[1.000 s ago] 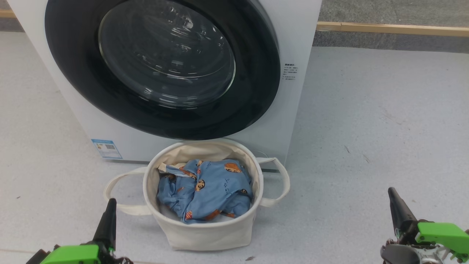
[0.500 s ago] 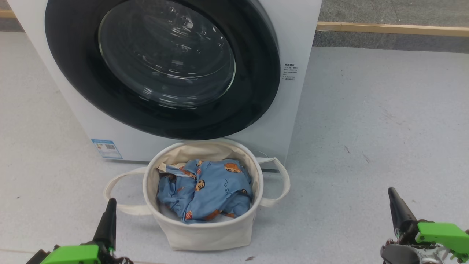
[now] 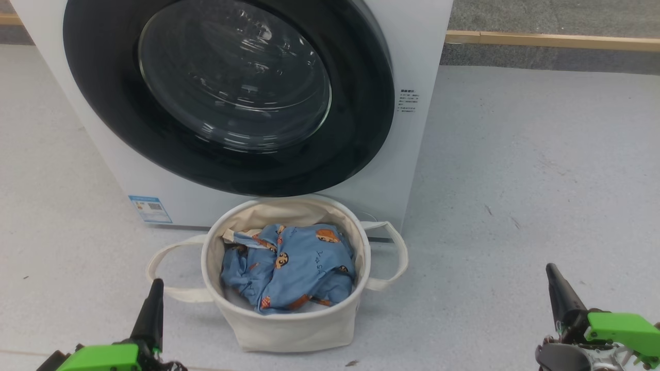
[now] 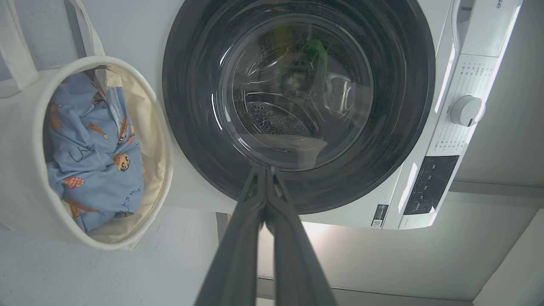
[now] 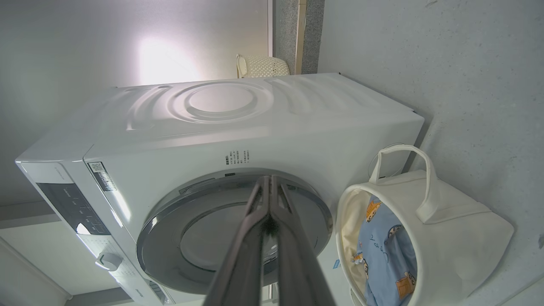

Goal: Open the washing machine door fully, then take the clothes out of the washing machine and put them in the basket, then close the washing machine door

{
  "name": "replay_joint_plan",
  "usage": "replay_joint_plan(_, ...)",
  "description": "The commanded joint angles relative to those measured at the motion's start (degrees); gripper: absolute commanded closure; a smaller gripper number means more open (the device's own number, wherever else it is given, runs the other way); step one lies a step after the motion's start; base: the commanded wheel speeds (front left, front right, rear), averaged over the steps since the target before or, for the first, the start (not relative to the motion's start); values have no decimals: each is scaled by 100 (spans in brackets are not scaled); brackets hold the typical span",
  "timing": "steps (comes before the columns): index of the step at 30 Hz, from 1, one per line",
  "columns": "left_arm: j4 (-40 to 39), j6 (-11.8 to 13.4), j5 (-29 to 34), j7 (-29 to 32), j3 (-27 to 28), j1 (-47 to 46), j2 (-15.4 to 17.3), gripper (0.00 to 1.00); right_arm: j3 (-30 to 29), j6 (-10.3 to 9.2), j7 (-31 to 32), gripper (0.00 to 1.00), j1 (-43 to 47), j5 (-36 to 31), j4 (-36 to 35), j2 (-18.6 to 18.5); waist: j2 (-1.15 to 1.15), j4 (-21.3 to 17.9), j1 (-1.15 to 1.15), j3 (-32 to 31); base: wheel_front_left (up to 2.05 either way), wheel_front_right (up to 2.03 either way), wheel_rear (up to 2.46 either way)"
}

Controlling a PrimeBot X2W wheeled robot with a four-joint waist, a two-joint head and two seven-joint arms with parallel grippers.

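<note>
Here crumpled blue clothes [image 3: 294, 268] lie in the round canvas basket [image 3: 289, 332]; left claw [image 3: 157, 284] and right claw [image 3: 551, 269] pinched together, empty.

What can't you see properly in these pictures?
- Head view: the top of the washing machine door is cut off by the picture's upper edge.
- Head view: the sticker print on the washing machine is too small to read.
- Head view: the basket bottom is hidden under the clothes.
- Left wrist view: reflections on the glass blur the inside of the drum.
</note>
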Motion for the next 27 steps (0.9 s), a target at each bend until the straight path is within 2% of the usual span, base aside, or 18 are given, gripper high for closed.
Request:
replay_joint_plan(1, -210, -40, 38, 32, 231, -155, 17, 100, 112, 1, 45, 100, -180, 29, -179, -19, 0, 0, 0, 0, 0, 0, 0)
replay_joint_plan(27, -208, -40, 66, 58, 264, -158, -6, 100, 113, 1, 44, 100, -180, 30, -179, -19, 0, 0, 0, 0, 0, 0, 0)
